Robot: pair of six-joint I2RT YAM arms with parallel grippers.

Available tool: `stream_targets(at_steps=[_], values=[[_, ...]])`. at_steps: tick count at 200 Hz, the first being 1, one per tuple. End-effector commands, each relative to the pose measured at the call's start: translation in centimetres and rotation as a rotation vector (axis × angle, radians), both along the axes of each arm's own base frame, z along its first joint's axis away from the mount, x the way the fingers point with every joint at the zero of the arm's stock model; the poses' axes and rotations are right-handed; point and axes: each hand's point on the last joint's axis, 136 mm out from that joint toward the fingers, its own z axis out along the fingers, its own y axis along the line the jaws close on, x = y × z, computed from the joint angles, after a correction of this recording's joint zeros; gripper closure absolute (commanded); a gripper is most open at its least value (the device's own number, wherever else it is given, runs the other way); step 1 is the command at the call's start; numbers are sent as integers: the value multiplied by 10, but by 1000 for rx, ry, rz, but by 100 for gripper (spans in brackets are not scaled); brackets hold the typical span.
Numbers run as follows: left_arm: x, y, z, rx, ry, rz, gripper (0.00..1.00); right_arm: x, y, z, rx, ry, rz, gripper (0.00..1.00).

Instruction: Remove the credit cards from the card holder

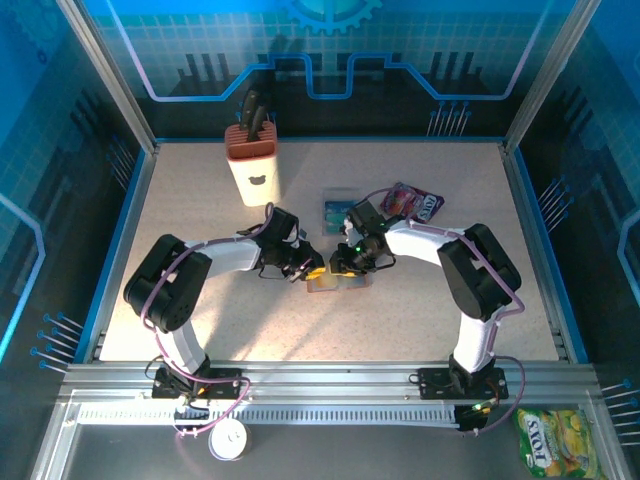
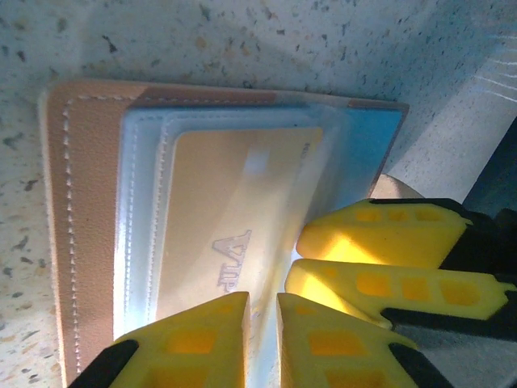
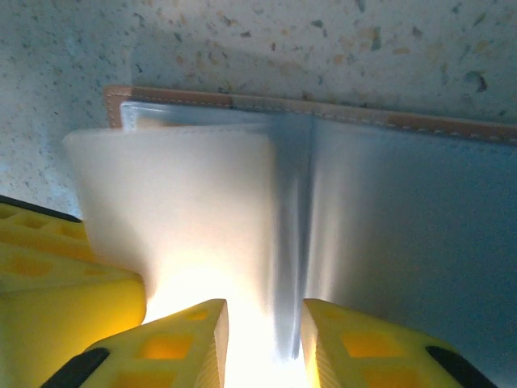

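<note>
Two grippers meet on the open card holder (image 1: pixel 335 284) at the middle of the table (image 1: pixel 195 215). The left gripper (image 2: pixel 262 307) closes on a clear inner sleeve, and the right gripper (image 3: pixel 262 319) is part open over the holder's middle. A tan credit card (image 2: pixel 234 226) sits inside; a teal credit card (image 1: pixel 339 212) lies just beyond.

Open card holder (image 3: pixel 404 218), its clear sleeve (image 3: pixel 186 202) at the left tool

Matt leather, glossy plastic, speckled desk
The card holder (image 2: pixel 85 242) looks like matt tan leather with pale stitching, its inner sleeves glossy clear plastic over a smooth tan card (image 2: pixel 234 226). The desk (image 2: pixel 242 40) is matt and stone-speckled, the left tool (image 2: pixel 262 331) yellow plastic.
</note>
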Motion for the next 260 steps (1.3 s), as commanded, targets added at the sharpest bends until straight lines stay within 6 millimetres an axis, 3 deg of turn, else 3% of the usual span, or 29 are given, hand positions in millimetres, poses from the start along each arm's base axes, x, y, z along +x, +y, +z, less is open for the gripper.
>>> stream_targets(at_steps=[1,90,260], values=[[6,-11,12,-39,-14,-21,83,2,-3,19,33,-23,-16,69],[15,-28,23,-39,-25,-50,85,15,-26,51,67,-85,-74,69],[16,-96,-3,-22,41,-184,86,11,-74,54,87,-91,-160,69]])
